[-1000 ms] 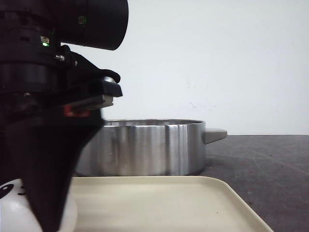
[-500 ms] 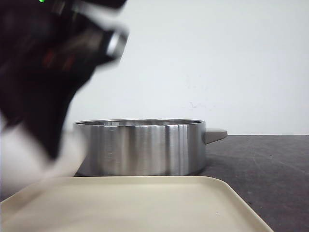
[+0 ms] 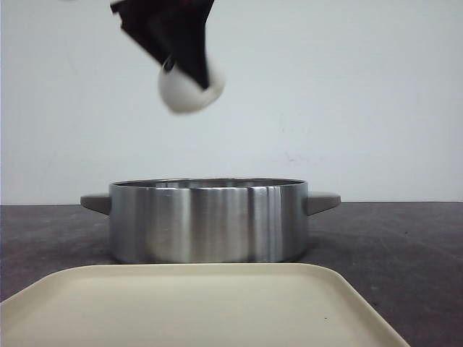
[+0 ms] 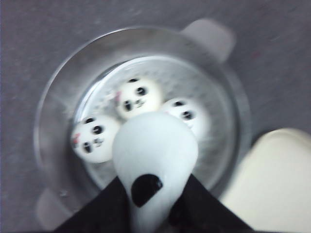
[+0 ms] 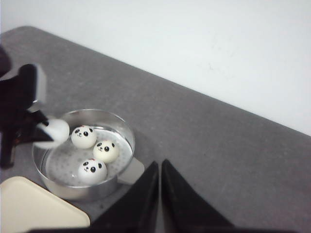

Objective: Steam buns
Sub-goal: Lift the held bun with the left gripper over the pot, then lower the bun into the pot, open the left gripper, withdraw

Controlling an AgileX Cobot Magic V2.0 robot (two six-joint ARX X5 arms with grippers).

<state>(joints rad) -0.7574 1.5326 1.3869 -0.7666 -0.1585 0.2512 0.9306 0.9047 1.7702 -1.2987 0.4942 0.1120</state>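
Note:
My left gripper [image 3: 184,69] is shut on a white panda bun [image 3: 189,92] and holds it high above the steel steamer pot [image 3: 210,220]. In the left wrist view the held bun [image 4: 155,155] is squeezed between the black fingers [image 4: 97,213], above the pot [image 4: 58,97]. Three panda buns lie inside the pot [image 4: 140,97], [image 4: 95,137], [image 4: 187,112]; they also show in the right wrist view [image 5: 83,136], [image 5: 106,151], [image 5: 92,170]. My right gripper [image 5: 160,167] is shut and empty, off to the pot's side above the grey table.
A cream tray [image 3: 202,307] lies in front of the pot, with nothing on it in view; it also shows in the right wrist view [image 5: 34,208]. The pot has two side handles [image 3: 322,201]. A white wall stands behind the dark table [image 3: 398,246].
My left gripper has lifted the bun off the tray's left end and carried it up and to the right, over the pot.

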